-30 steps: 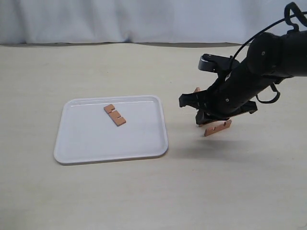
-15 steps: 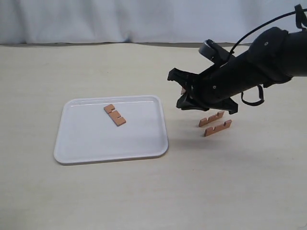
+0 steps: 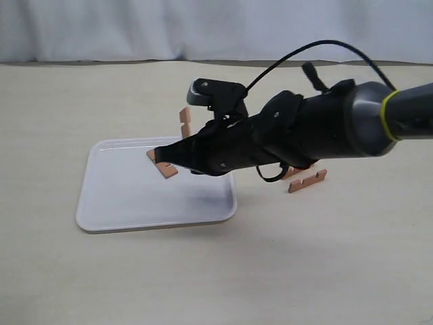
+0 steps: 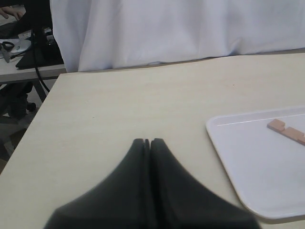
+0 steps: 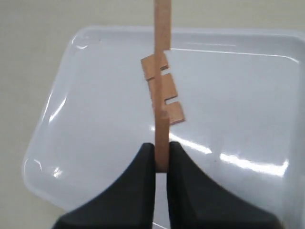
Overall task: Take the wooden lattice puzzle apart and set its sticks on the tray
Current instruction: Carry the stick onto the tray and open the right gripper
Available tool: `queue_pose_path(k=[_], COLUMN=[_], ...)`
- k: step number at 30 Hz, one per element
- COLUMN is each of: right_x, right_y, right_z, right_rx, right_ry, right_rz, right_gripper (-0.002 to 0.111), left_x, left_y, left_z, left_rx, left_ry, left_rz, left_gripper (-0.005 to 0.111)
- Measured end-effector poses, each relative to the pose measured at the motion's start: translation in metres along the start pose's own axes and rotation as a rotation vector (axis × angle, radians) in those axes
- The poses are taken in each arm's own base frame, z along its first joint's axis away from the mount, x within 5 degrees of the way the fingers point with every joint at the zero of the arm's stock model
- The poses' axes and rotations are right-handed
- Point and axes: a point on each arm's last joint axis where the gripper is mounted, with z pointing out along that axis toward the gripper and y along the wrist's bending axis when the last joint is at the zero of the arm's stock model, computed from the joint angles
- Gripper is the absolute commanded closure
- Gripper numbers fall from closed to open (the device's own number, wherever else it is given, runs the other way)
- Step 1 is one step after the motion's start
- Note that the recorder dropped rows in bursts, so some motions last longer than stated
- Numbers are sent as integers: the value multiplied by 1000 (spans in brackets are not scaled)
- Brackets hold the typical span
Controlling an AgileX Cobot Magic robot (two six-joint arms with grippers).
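The right hand (image 5: 162, 151), clamped on a stick (image 5: 162, 28), has swung over the tray (image 5: 248, 95), above another stick (image 5: 175, 113). Dropping it leaves two sticks (image 3: 308, 181) behind.

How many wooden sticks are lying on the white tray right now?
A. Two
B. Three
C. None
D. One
D: a single notched stick lies on the white tray. A second stick is only above the tray, pinched in the right fingers, and two more sticks lie on the table beside the tray.
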Motion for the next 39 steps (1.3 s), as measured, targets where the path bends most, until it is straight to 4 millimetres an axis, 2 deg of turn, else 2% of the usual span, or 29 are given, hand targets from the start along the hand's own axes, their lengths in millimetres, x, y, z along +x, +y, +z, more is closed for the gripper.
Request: queue_pose_path(k=[5, 7, 8, 12, 14, 17, 24, 27, 30, 34, 36, 39], right_x=[6, 6, 5, 2, 1, 0, 2, -1, -9, -25, -35, -48], right_y=[16, 16, 15, 11, 10, 10, 12, 16, 23, 30, 29, 15], right_z=[26, 31, 33, 38, 38, 38, 38, 31, 17, -12, -28, -50], right_rx=[-22, -21, -14, 28, 39, 42, 20, 3, -19, -61, -71, -60], right_ry=[27, 28, 22, -21, -35, -43, -15, -19, -47, -79, -104, -122], right_rz=[-233, -277, -307, -359, -366, -370, -370, -371, -401, -451, -460, -420], right_gripper=[103, 98, 92, 51, 35, 21, 18, 18, 18, 18, 18, 18], left_x=[0, 0, 0, 0, 0, 0, 0, 0, 0, 0, 0, 0], left_y=[0, 0, 0, 0, 0, 0, 0, 0, 0, 0, 0, 0], left_z=[0, 0, 0, 0, 0, 0, 0, 0, 0, 0, 0, 0], left_rx=[0, 0, 0, 0, 0, 0, 0, 0, 0, 0, 0, 0], left_ry=[0, 0, 0, 0, 0, 0, 0, 0, 0, 0, 0, 0], left_rz=[0, 0, 0, 0, 0, 0, 0, 0, 0, 0, 0, 0], left_gripper=[107, 107, 107, 107, 107, 107, 107, 107, 107, 107, 107, 107])
